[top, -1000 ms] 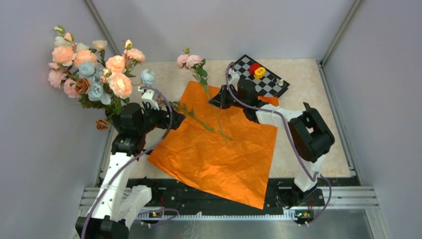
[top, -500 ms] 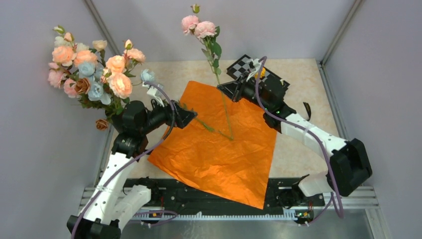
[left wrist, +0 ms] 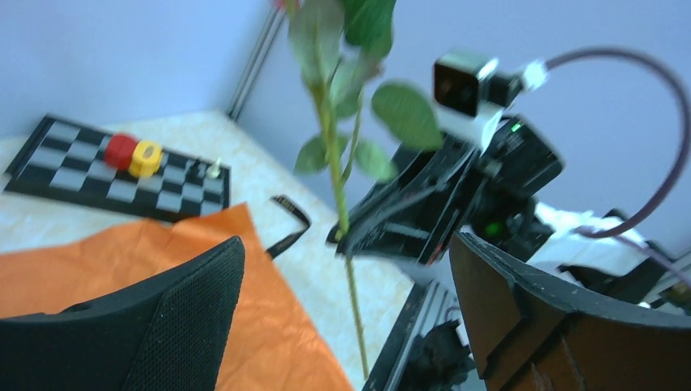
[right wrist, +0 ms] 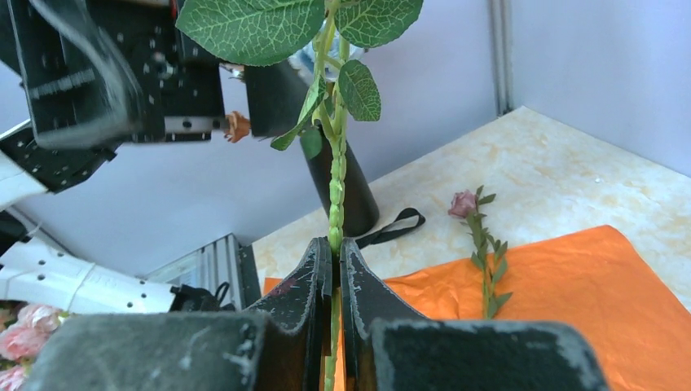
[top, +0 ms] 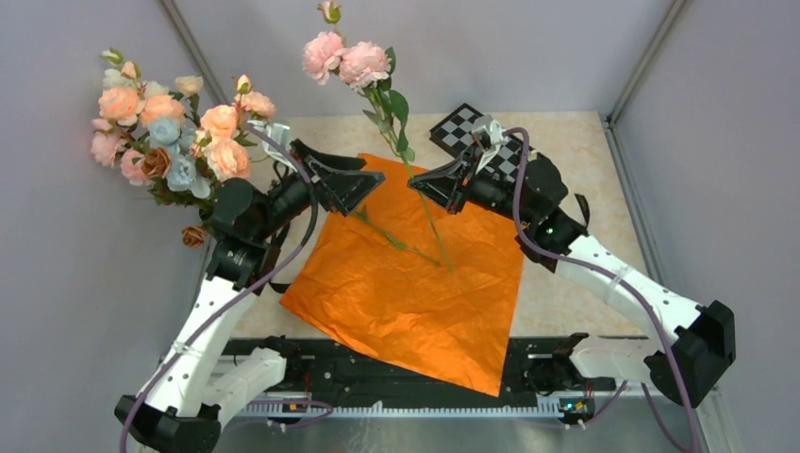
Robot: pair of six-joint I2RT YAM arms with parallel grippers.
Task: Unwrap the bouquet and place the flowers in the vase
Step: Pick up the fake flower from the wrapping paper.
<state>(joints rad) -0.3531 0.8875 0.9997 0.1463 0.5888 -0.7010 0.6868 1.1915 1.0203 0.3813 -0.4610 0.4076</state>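
Right gripper clenched on rose stem: hold it upright, centred ahead of left gripper's released jaws, for handover

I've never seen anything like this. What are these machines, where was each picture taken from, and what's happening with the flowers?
These are two robot arms bolted to the near edge of a table. The wide picture comes from a fixed camera above and behind them. The other two come from small cameras on each wrist, looking past that arm's own fingers. The right arm's fingers are shut on a pink flower stem, holding it upright. The left arm's fingers are spread wide beside it and hold nothing. On the table lie a sheet of orange paper with one more thin stem on it, a black ribbon and a checkered board. At the left stands a bunch of pastel flowers, apparently in the black vase.
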